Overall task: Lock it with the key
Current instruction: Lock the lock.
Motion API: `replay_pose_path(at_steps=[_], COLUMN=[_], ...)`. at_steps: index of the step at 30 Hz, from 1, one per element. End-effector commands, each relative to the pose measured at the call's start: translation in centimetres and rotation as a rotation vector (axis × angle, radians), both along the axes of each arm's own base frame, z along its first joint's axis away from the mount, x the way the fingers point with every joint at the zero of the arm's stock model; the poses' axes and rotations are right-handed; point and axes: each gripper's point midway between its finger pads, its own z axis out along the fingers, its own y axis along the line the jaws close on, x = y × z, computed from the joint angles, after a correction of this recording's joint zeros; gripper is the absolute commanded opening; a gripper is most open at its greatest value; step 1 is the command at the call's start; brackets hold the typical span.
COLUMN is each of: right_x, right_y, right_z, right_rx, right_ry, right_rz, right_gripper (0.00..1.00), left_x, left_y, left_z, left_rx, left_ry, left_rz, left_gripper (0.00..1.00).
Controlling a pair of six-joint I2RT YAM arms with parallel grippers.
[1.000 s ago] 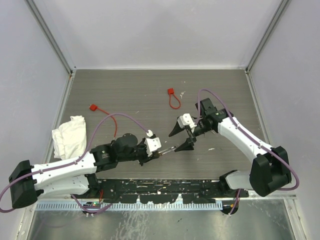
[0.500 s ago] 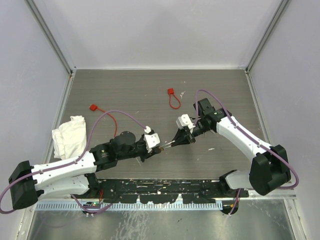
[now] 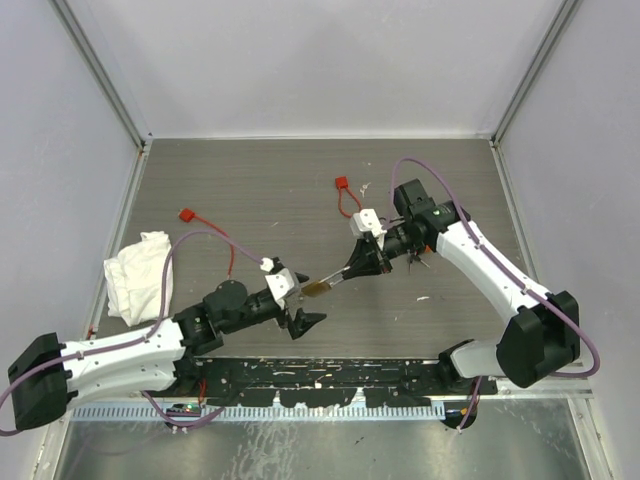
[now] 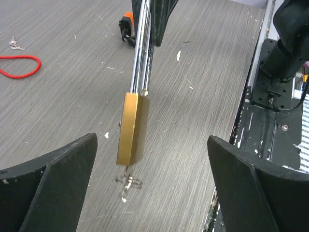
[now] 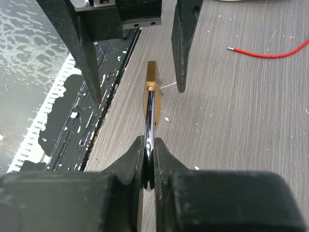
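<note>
Clamping one padlock [image 4: 133, 129], right fingers [image 5: 131, 163], one key bunch [image 4: 128, 182]

The padlock [image 3: 316, 288] is between left pincer [image 3: 308, 300] and right pincer [image 3: 345, 274], the key [image 4: 126, 183] at its end, cloth [image 3: 138, 272] far left.

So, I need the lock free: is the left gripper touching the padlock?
Apart. Left wrist view: the padlock hangs inside the open left gripper, table showing on both sides.

The left jaws have let go of the padlock [image 3: 316, 288] and sprung wide apart. The right jaws, open a second ago, have closed on its shackle [image 5: 150, 116] and now hold it alone.
</note>
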Motion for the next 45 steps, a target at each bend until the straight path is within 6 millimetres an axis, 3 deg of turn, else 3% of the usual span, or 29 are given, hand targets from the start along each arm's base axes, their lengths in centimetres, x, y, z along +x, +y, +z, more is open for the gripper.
replay_pose_path(at_steps=[1, 6, 14, 20, 35, 40, 45], right_x=[0.0, 0.3, 0.2, 0.5, 0.6, 0.6, 0.7], right_y=[0.4, 0.3, -0.3, -0.8, -1.1, -1.0, -1.0], right_z=[3.0, 3.0, 3.6, 4.5, 4.9, 4.7, 4.6], right_rx=[0.064, 0.059, 0.084, 0.124, 0.172, 0.177, 0.173], right_ry=[0.033, 0.033, 0.007, 0.039, 0.071, 0.084, 0.091], right_rz=[0.000, -0.015, -0.015, -0.028, -0.033, -0.032, -0.037], right_gripper=[0.01, 0.01, 0.01, 0.01, 0.01, 0.01, 0.01], left_x=[0.7, 0.3, 1.3, 1.8, 3.0, 3.4, 3.2], left_y=[0.4, 0.6, 0.3, -1.0, -3.1, -3.3, -3.6], left_z=[5.6, 6.2, 6.0, 5.2, 3.5, 3.9, 4.1], left_rx=[-0.275, -0.346, -0.422, -0.387, -0.375, -0.405, -0.414], left_ry=[-0.050, -0.105, -0.137, -0.150, -0.140, -0.146, -0.126], left_rz=[0.049, -0.002, -0.117, -0.172, -0.226, -0.227, -0.244], left_gripper=[0.98, 0.98, 0.99, 0.97, 0.64, 0.50, 0.48])
